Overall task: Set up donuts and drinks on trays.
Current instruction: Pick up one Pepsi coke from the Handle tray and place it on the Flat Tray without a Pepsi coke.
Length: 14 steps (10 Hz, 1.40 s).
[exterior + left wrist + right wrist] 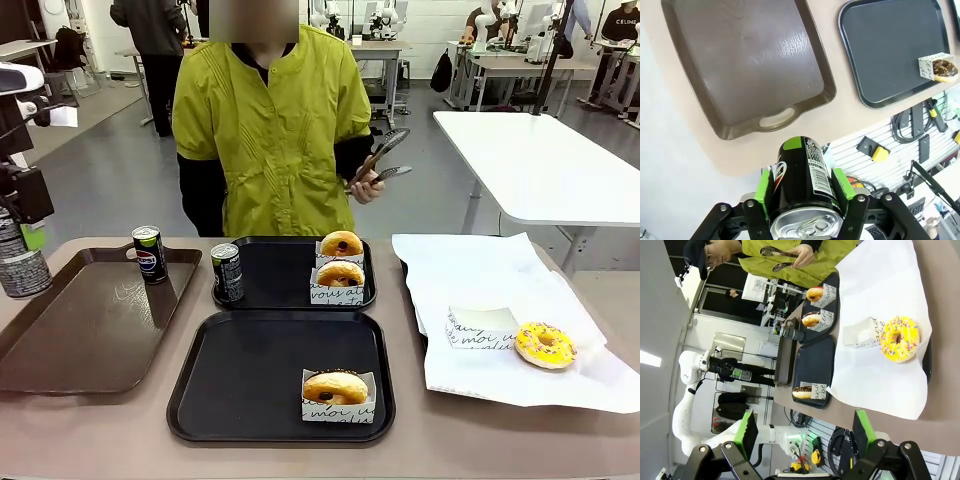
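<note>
My left gripper (802, 200) is shut on a dark can (802, 172), held in the air off the table's left end; the same can (22, 268) hangs at the far left of the front view. A second can (150, 253) stands on the brown tray, and a third (227, 272) on the far black tray (280, 262) beside two boxed donuts (341, 245). The near black tray (250, 370) carries one chocolate donut (337, 388) in a box. My right gripper (805, 435) is open in the air, with nothing between its fingers.
The brown tray (90, 320) lies at the left, below my held can. White paper (480, 270) on the right bears a yellow sprinkled donut (545, 345) and an empty white box (480, 326). A person in a yellow-green jacket stands across the table holding tongs (385, 158).
</note>
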Tool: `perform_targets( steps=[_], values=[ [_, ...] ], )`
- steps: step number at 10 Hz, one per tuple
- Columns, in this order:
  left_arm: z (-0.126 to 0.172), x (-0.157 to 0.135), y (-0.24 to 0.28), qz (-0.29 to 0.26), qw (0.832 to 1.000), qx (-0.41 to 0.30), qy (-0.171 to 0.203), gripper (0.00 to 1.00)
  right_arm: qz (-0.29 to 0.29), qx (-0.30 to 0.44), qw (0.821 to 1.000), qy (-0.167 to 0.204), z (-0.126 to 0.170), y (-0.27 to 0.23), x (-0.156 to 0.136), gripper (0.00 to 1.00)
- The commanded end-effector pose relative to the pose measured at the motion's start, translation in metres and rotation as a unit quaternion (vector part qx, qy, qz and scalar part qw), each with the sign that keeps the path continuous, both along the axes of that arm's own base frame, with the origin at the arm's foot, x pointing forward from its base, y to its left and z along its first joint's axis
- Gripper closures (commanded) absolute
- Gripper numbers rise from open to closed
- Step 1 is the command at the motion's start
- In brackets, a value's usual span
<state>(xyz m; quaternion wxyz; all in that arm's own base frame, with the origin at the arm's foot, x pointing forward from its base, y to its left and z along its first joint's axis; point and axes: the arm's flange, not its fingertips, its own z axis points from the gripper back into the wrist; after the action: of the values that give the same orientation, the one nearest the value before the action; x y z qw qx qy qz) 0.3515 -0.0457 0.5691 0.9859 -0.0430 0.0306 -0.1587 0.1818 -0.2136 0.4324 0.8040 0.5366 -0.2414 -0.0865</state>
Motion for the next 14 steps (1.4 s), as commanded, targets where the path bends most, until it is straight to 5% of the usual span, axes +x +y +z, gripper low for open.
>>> perform_targets(
  steps=[1,7,8,14],
  values=[
    [0.002,0.003,-0.003,-0.003,1.000,0.000,0.001,1.00,0.002,0.004,1.000,-0.013,0.001,-0.001,0.001,0.00],
    [0.002,0.003,-0.003,-0.003,1.000,0.000,0.001,1.00,0.002,0.004,1.000,-0.013,0.001,-0.001,0.001,0.00],
    [-0.003,0.001,-0.001,-0.001,1.000,0.001,0.004,0.41,0.002,0.004,1.000,-0.013,0.001,-0.001,0.001,0.00],
    [-0.051,0.012,-0.126,-0.134,0.990,-0.030,-0.030,0.41,0.002,0.004,1.000,-0.013,0.001,-0.001,0.001,0.00]
  ],
)
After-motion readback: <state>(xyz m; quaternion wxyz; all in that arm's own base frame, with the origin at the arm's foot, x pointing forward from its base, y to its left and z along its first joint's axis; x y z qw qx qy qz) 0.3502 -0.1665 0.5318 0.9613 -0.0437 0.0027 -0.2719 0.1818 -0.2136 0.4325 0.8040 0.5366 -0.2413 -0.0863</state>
